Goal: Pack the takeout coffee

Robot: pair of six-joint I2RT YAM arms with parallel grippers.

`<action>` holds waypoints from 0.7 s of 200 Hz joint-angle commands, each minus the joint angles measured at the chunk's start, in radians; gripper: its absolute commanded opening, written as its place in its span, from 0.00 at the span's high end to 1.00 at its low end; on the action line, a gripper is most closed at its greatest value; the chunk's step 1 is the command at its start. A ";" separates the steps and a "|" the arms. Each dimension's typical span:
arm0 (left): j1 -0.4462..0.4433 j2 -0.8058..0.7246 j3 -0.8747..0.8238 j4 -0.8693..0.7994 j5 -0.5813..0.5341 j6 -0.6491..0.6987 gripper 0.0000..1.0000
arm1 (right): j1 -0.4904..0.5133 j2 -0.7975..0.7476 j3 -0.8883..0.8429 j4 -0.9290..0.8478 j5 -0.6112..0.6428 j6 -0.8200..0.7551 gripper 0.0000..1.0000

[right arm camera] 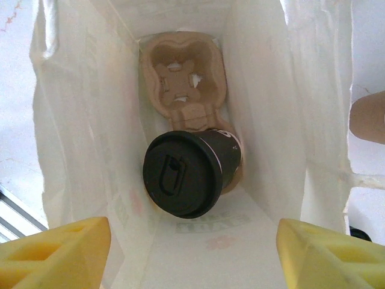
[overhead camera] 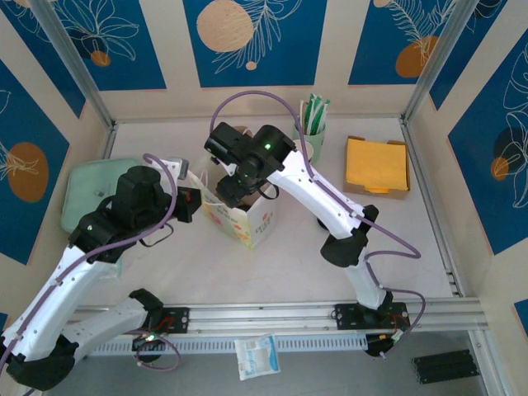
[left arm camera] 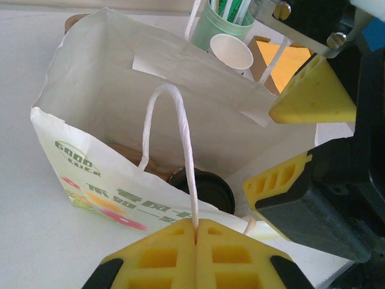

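The takeout coffee (right arm camera: 180, 174) leans in the cardboard carrier (right arm camera: 180, 72) at the bottom of the paper bag (left arm camera: 90, 90). The left fingers (left arm camera: 162, 253) are clenched on the bag's handle (left arm camera: 183, 144); the right fingers (right arm camera: 54, 253) are released, spread above the bag's mouth.

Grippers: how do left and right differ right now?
The left gripper is shut, pinching the handle of the bag; the right gripper is open, holding nothing. The left sits at the bag's near edge; the right hangs over the bag's mouth, above the coffee. Both have yellow fingers.
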 commanded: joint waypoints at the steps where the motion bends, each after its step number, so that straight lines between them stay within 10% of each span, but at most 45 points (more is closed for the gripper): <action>1: 0.000 0.005 0.020 0.009 -0.009 -0.001 1.00 | 0.001 0.011 0.028 -0.072 0.019 0.011 0.28; 140: 0.002 -0.004 0.004 0.016 -0.007 0.000 1.00 | -0.054 0.114 -0.026 -0.026 -0.015 0.002 0.40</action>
